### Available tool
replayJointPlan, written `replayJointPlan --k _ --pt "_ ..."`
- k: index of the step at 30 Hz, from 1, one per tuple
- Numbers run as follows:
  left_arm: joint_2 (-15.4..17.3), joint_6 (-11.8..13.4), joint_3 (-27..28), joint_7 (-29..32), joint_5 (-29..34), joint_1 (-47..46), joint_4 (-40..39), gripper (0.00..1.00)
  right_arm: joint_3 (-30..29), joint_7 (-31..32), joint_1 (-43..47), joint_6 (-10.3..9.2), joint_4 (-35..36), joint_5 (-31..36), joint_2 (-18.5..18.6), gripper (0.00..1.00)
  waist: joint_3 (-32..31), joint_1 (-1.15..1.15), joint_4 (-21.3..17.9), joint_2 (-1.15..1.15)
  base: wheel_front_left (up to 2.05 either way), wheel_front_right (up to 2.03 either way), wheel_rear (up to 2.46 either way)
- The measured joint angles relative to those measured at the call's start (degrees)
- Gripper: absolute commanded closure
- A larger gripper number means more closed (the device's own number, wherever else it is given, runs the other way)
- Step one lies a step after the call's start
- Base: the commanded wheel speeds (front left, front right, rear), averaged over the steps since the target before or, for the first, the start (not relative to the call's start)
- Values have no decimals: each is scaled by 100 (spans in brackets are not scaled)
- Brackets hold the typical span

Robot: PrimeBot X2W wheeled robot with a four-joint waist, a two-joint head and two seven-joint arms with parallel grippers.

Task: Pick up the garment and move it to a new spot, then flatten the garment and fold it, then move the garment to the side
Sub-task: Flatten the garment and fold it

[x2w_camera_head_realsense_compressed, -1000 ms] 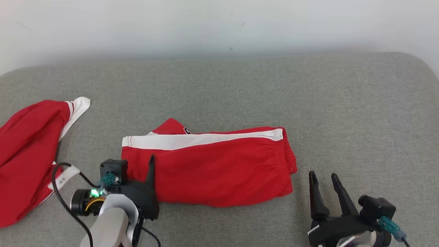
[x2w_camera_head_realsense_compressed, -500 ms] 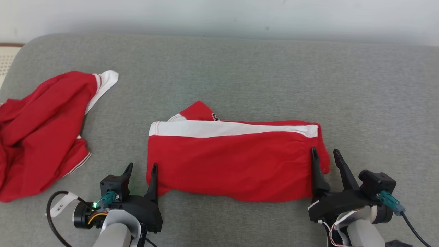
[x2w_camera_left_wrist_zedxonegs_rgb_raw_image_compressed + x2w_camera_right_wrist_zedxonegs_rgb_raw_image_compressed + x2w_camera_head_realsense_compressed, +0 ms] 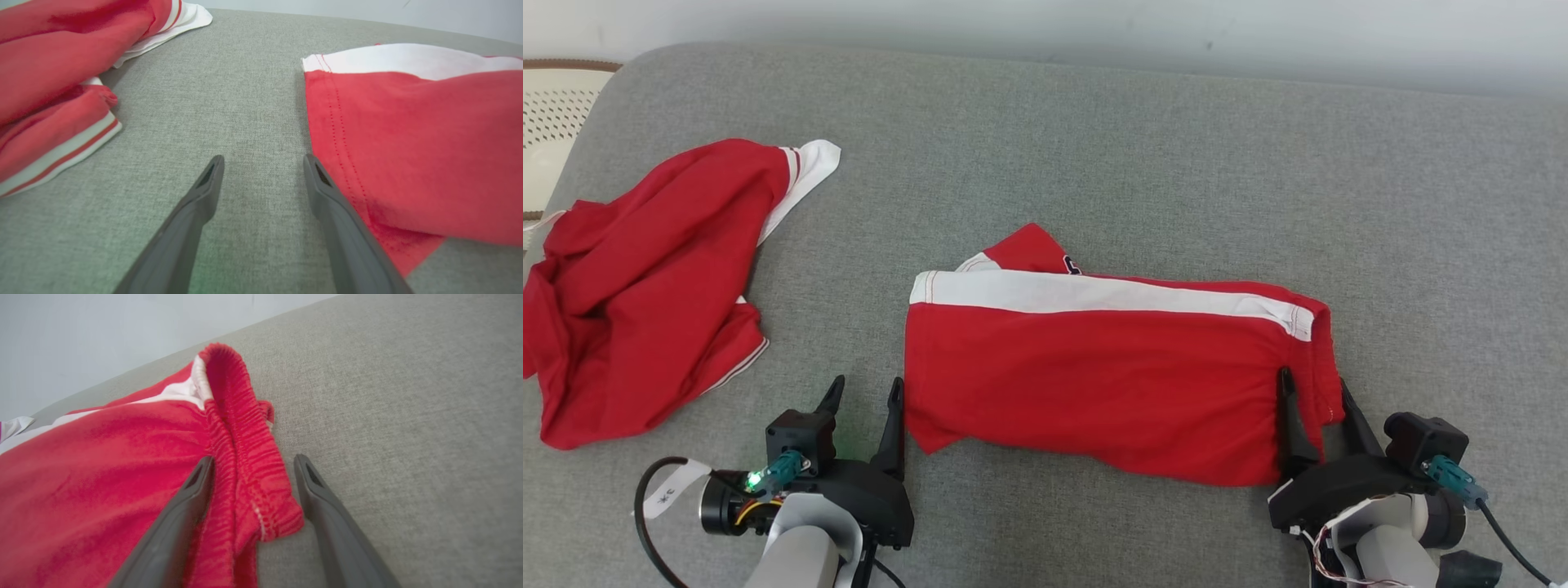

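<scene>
At the far left edge a cream basket (image 3: 551, 114) with small holes peeks in beside the grey padded surface (image 3: 1094, 139). Next to it, on the left part of the surface, lies a crumpled red garment (image 3: 645, 278) with white trim, bunched up and well apart from the folded one.

My left pincer (image 3: 867, 381) sits near me, low over the bare grey cloth, in the gap between the two garments. Its fingers are spread wide and there is only grey cloth between them. In my left wrist view the left pincer (image 3: 263, 159) has its right finger (image 3: 322, 188) lying along the stitched left hem of the red shorts (image 3: 416, 151); I cannot tell whether it touches.

The red shorts (image 3: 1111, 376) lie folded into a long flat band across the middle of the surface, with a white stripe (image 3: 1111, 294) along the far edge and a small red flap sticking out beyond it.

My right pincer (image 3: 1313, 380) is at the right end of the shorts, also spread. In my right wrist view the right pincer (image 3: 254, 458) straddles the gathered waistband (image 3: 245, 449): one finger over the red cloth, the other over grey cloth, not pinching.
</scene>
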State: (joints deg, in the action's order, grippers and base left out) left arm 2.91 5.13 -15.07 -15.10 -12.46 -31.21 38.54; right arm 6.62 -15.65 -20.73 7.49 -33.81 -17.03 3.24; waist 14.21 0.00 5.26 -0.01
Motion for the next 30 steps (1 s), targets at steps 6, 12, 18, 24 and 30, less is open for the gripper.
replayJointPlan --k 6,12,18,24,30 --pt "-1 -7 -64 0 -4 29 -75 0 363 -2 -155 -21 -103 -428 48 100 10 0 58 0 0 0 0" --pt "0 1 -91 0 -54 80 -91 0 234 44 -190 -12 9 -567 -2 100 -46 0 65 1 0 0 0" --pt "-4 -3 -108 0 -115 166 -138 0 -190 53 -162 0 367 -661 144 100 -145 0 -12 1 0 0 0" --pt "-3 -3 -169 0 -157 204 -159 0 -650 53 -91 -1 385 -580 412 100 -261 0 -122 1 0 0 0" --pt "-2 -5 -175 0 -171 304 -140 0 -954 53 -31 -1 -38 -453 702 100 -404 0 -234 1 0 0 0"
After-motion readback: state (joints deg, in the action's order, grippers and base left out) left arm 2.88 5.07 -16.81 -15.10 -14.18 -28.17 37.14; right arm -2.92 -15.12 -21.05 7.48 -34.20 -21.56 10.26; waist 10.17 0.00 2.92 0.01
